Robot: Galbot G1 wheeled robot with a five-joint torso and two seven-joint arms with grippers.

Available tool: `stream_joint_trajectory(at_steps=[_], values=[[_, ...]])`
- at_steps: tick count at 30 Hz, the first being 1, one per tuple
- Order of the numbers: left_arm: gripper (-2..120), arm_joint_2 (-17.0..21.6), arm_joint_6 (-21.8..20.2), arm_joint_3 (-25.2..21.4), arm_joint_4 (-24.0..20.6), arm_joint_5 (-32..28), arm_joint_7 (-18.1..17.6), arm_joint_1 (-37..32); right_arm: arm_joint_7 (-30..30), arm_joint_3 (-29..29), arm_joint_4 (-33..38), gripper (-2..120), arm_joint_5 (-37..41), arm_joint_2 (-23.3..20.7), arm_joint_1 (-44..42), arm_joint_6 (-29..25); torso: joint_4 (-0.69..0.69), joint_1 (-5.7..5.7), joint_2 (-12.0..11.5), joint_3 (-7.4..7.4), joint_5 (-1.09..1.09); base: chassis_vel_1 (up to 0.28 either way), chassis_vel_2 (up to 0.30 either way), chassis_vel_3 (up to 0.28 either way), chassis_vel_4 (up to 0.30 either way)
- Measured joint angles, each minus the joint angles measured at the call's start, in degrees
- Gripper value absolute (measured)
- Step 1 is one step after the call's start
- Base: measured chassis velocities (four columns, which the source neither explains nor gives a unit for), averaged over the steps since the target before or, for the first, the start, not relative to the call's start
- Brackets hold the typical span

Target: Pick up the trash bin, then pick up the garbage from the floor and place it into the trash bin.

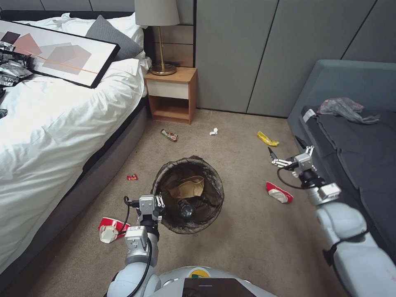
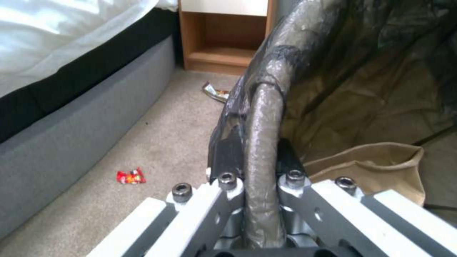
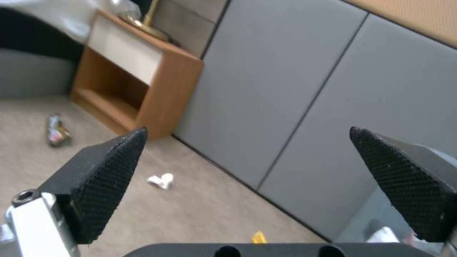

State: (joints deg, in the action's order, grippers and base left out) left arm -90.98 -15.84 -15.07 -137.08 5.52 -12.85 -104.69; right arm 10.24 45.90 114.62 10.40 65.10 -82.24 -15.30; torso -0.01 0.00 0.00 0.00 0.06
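Left tool (image 1: pixel 159 205) clamps the left rim of the trash bin (image 1: pixel 188 194), paper bag (image 1: pixel 186 187) already inside; right tool (image 1: pixel 289 153) hangs empty, jaws spread, above the red-and-white wrapper (image 1: pixel 279 192) on the carpet — collection underway, next likely descending onto it.

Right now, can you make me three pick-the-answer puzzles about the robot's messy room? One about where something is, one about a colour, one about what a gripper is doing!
1. Where is the tan paper bag?
A. on the bed
B. inside the trash bin
C. on the nightstand

2. What colour is the snack packet on the carpet near the wall?
A. yellow
B. blue
C. purple

3. What is the left gripper doing?
A. hanging open
B. holding a tissue
C. clamped on the bin's rim

Answers: 1 B, the bag lies within the dark liner. 2 A, it is bright yellow. 3 C, the left wrist view shows the rim pinched between its fingers. The right gripper is open in the air.
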Motion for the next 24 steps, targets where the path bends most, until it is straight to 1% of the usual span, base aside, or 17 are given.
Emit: stream_joint_trajectory(at_steps=[1, 2, 3, 4, 5, 7, 8, 13, 18, 20, 21, 22, 23, 24], values=[[0, 0.0, 0.0, 0.0, 0.0, 0.0, 0.0, 0.0, 2.2, 0.4, -3.2, 100, -0.1, -2.5, 1.8, 1.8, -0.04, 0.00, 0.0, 0.00, -0.05, 0.000, 0.000, 0.000, 0.000], [0, 0.0, 0.0, 0.0, 0.0, 0.0, 0.0, 0.0, 5.2, 1.2, -7.6, 100, 0.1, -6.1, 4.8, 4.4, 0.04, 0.00, 0.0, 0.00, -0.03, 0.000, 0.000, 0.000, 0.000], [0, 0.0, 0.0, 0.0, 0.0, 0.0, 0.0, 0.0, 5.2, 1.2, -7.6, 100, 0.1, -6.1, 4.8, 4.4, 0.04, 0.00, 0.0, 0.00, -0.03, 0.000, 0.000, 0.000, 0.000], [0, 0.0, 0.0, 0.0, 0.0, 0.0, 0.0, 0.0, 6.2, 1.6, -9.3, 100, 0.2, -7.5, 5.9, 5.4, 0.03, 0.00, 0.0, 0.00, -0.08, 0.000, 0.000, 0.000, 0.000], [0, 0.0, 0.0, 0.0, 0.0, 0.0, 0.0, 0.0, 6.7, 1.6, -9.7, 100, 0.2, -7.7, 5.9, 5.7, 0.02, 0.00, 0.0, 0.01, -0.03, 0.000, 0.000, 0.000, 0.000], [0, 0.0, 0.0, 0.0, 0.0, 0.0, 0.0, 0.0, 6.8, 1.6, -9.8, 100, 0.2, -7.6, 5.7, 5.8, 0.01, 0.00, 0.0, 0.00, -0.02, 0.000, 0.000, 0.000, 0.000], [0, 0.0, 0.0, 0.0, 0.0, 0.0, 0.0, 0.0, 6.8, 1.6, -9.7, 100, 0.2, -7.3, 5.3, 5.8, 0.00, 0.00, 0.0, 0.00, -0.06, 0.000, 0.000, 0.000, 0.000], [0, 0.0, 0.0, 0.0, 0.0, 0.0, 0.0, 0.0, 6.8, 1.5, -9.4, 100, 0.3, -6.6, 4.5, 5.8, 0.01, 0.00, 0.0, 0.00, -0.06, 0.000, 0.000, 0.000, 0.000], [0, 0.0, 0.0, 0.0, 0.0, 0.0, 0.0, 0.0, 7.2, 1.4, -10.1, 100, 0.1, -6.9, 5.1, 5.7, 0.00, 0.00, 0.0, 0.00, -0.07, 0.000, 0.000, 0.000, 0.000], [0, 0.0, 0.0, 0.0, 0.0, 0.0, 0.0, 0.0, 8.8, 0.9, -12.9, 100, -1.1, -7.3, 6.4, 5.4, 0.01, 0.00, 0.0, 0.00, -0.09, 0.000, 0.000, 0.000, 0.000], [0, 0.0, 0.0, 0.0, 0.0, 0.0, 0.0, 0.0, 10.3, 0.4, -15.5, 100, -2.2, -7.6, 7.4, 5.1, 0.01, 0.00, 0.0, 0.00, -0.03, 0.000, 0.000, 0.000, 0.000], [0, 0.0, 0.0, 0.0, 0.0, 0.0, 0.0, 0.0, 11.6, -0.1, -17.8, 100, -3.1, -7.8, 8.4, 4.8, 0.02, 0.00, 0.0, 0.00, -0.03, 0.000, 0.000, 0.000, 0.000], [0, 0.0, 0.0, 0.0, 0.0, 0.0, 0.0, 0.0, 11.6, -0.1, -17.8, 100, -3.1, -7.8, 8.4, 4.8, 0.02, 0.00, 0.0, 0.00, -0.03, 0.000, 0.000, 0.000, 0.000], [0, 0.0, 0.0, 0.0, 0.0, 0.0, 0.0, 0.0, 12.7, -0.4, -19.7, 100, -3.9, -8.0, 9.2, 4.5, 0.02, 0.00, 0.0, 0.00, -0.06, 0.000, 0.000, 0.000, 0.000]])
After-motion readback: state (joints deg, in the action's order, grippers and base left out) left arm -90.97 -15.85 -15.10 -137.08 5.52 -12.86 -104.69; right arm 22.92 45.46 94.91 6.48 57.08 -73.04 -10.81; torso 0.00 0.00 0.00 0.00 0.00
